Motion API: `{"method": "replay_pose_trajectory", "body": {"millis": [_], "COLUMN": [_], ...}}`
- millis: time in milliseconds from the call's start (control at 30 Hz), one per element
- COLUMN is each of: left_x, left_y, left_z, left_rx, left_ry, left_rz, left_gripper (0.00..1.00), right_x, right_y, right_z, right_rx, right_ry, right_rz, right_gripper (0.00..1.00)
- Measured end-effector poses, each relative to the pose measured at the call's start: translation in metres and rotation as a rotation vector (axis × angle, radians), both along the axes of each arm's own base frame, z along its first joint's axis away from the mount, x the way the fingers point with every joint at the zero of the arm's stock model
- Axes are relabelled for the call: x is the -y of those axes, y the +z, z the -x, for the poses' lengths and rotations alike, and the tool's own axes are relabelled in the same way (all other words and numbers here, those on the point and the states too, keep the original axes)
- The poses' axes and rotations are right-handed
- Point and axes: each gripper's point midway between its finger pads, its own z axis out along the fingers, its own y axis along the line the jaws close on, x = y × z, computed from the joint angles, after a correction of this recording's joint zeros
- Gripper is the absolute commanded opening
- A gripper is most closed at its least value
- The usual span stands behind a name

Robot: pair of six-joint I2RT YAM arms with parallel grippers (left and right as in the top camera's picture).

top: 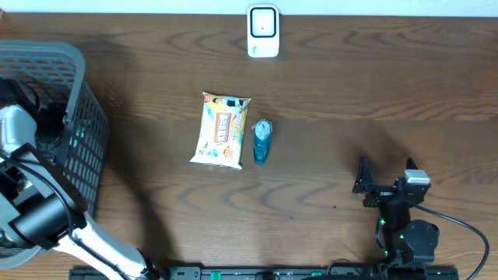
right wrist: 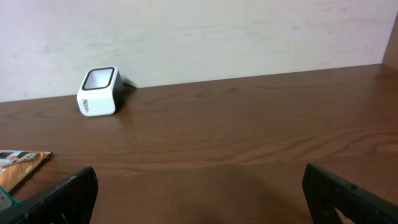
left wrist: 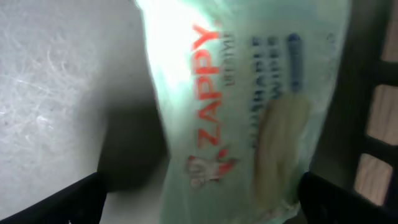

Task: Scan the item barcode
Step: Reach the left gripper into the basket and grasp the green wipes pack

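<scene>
In the left wrist view a pale green pack of Zappy wipes (left wrist: 242, 106) lies inside the basket, blurred and close. My left gripper (left wrist: 202, 199) is open, its fingers on either side of the pack's near end without closing on it. From overhead the left arm reaches into the grey basket (top: 74, 117) and its fingers are hidden there. The white barcode scanner (top: 263, 31) stands at the table's far edge and shows again as the scanner (right wrist: 98, 91) in the right wrist view. My right gripper (top: 387, 177) rests open and empty at the front right.
A yellow snack bag (top: 222, 129) and a small blue bottle (top: 261, 141) lie side by side mid-table. The bag's corner (right wrist: 22, 163) shows at the left of the right wrist view. The basket's slotted wall (left wrist: 373, 93) stands just right of the wipes.
</scene>
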Motion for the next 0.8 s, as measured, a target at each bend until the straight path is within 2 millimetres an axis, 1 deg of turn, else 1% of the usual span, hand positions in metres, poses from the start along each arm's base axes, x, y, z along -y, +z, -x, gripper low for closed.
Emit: {"method": "replay_pose_trajectory", "body": {"millis": [67, 167, 233, 267, 367, 400, 533, 600, 633, 700, 733, 800], "left_x": [-0.002, -0.002, 0.0, 0.0, 0.001, 0.002, 0.003, 0.002, 0.001, -0.002, -0.003, -0.001], "left_y": [-0.001, -0.003, -0.004, -0.005, -0.003, -0.003, 0.002, 0.01, 0.018, 0.044, 0.063, 0.11], "left_z": [-0.002, 0.0, 0.001, 0.002, 0.001, 0.001, 0.008, 0.014, 0.016, 0.017, 0.017, 0.016], "left_rx": [0.011, 0.003, -0.001, -0.002, 0.004, 0.005, -0.001, 0.006, 0.018, 0.07, 0.108, 0.217], "left_ry": [-0.004, -0.008, -0.006, -0.007, -0.008, -0.008, 0.005, 0.02, 0.028, 0.053, 0.063, 0.073], "left_rz": [-0.011, -0.014, -0.008, -0.005, 0.0, 0.003, 0.009, 0.001, -0.008, -0.041, -0.063, -0.114], "left_gripper": [0.72, 0.48, 0.28, 0.22, 0.11, 0.08, 0.08, 0.08, 0.08, 0.08, 0.08, 0.08], "right_x": [0.0, 0.0, 0.0, 0.0, 0.0, 0.0, 0.0, 0.0, 0.0, 0.0, 0.0, 0.0], "right_y": [0.0, 0.0, 0.0, 0.0, 0.0, 0.0, 0.0, 0.0, 0.0, 0.0, 0.0, 0.0], "right_z": [0.0, 0.0, 0.0, 0.0, 0.0, 0.0, 0.0, 0.0, 0.0, 0.0, 0.0, 0.0], "right_rx": [0.0, 0.0, 0.0, 0.0, 0.0, 0.0, 0.0, 0.0, 0.0, 0.0, 0.0, 0.0], "right_ry": [0.0, 0.0, 0.0, 0.0, 0.0, 0.0, 0.0, 0.0, 0.0, 0.0, 0.0, 0.0], "right_rz": [0.0, 0.0, 0.0, 0.0, 0.0, 0.0, 0.0, 0.0, 0.0, 0.0, 0.0, 0.0], "right_gripper": [0.99, 0.99, 0.99, 0.99, 0.99, 0.99, 0.99, 0.99, 0.99, 0.99, 0.99, 0.99]}}
